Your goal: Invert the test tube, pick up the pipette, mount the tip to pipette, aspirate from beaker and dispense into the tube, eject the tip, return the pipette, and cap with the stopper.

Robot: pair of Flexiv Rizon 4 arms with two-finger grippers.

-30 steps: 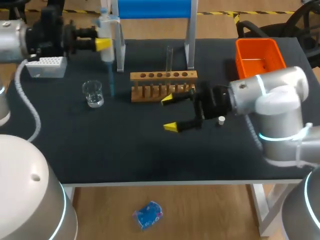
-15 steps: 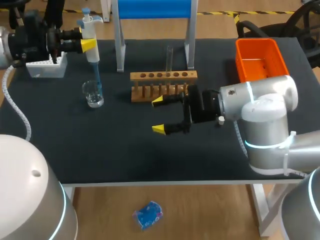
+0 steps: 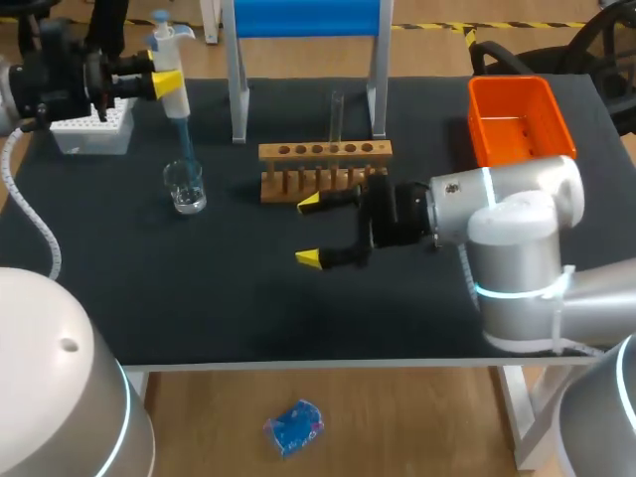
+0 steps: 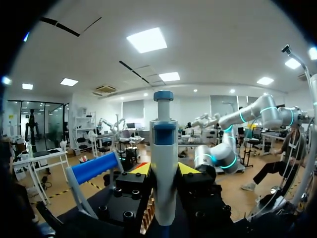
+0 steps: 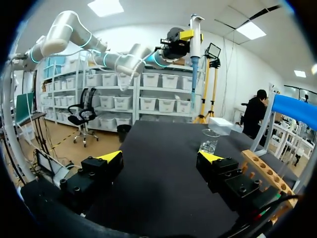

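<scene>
Left end effector (image 3: 167, 84) grips the tipped pipette (image 3: 162, 40), beaker (image 3: 185, 187) below it; right end effector (image 3: 309, 230) gapes empty; aspirating onward is left.

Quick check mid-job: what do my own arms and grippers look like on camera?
The left arm and right arm have rounded silver-grey housings with glowing cyan rings at joints. A pale ribbed cable trails along the left one. The left gripper and right gripper are black and blocky, with bright yellow wedge-shaped tips.
</scene>
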